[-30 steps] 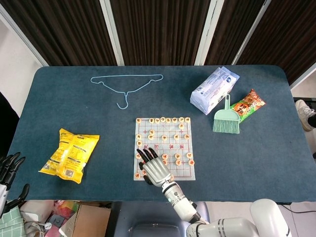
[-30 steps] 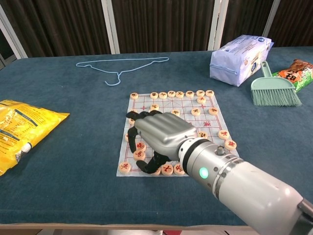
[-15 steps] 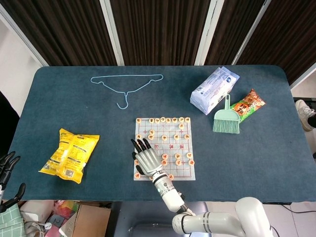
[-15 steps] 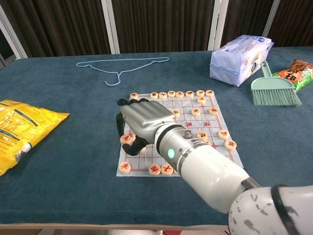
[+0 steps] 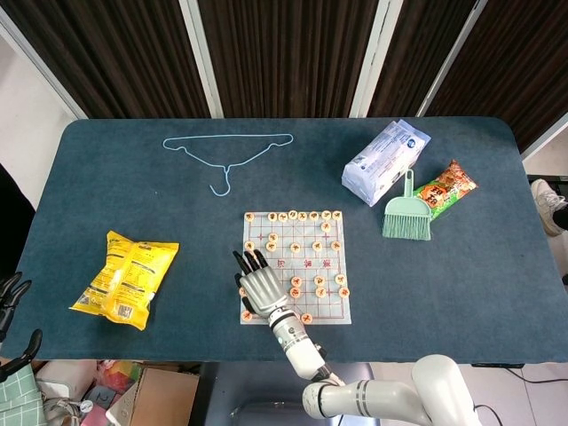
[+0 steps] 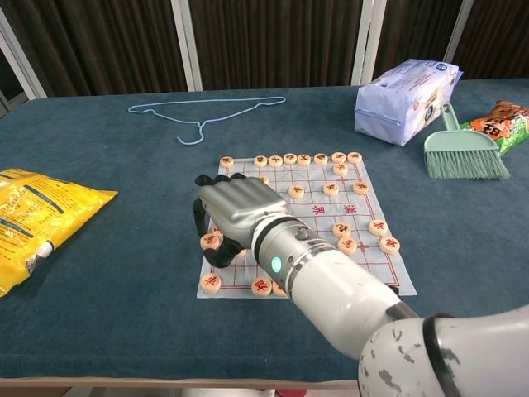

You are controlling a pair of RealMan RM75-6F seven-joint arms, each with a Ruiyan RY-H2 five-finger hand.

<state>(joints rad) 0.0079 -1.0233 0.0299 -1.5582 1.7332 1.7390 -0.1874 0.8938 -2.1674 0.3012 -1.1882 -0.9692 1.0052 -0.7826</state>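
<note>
A: Right robot hand point(image 6: 235, 205)?
B: Over left edge of chess mat point(image 6: 364, 248), fingers curled down around a chess piece point(image 6: 210, 241) w/ red mark. Can't tell if it's actually gripped or only touched. Other pieces on mat: back row point(image 6: 289, 158), a few mid-board, some at near edge.
A: Left robot hand point(image 5: 11, 297)?
B: Off counter point(image 5: 133, 186) at far left edge, head view only; fingers apart, holding nothing.
A: Containers?
B: Yellow snack bag point(image 5: 124, 277), sealed, left side. Tissue pack point(image 6: 407, 88), far right. Red-green snack bag point(image 5: 445, 187) beside green brush point(image 6: 463, 154). Contents not visible.
A: Other?
B: Blue hanger point(image 5: 229, 149), far side.
A: Change vs. 1 s ago?
B: Right robot hand shifted left and further onto the mat, from near-edge pieces to left edge.
</note>
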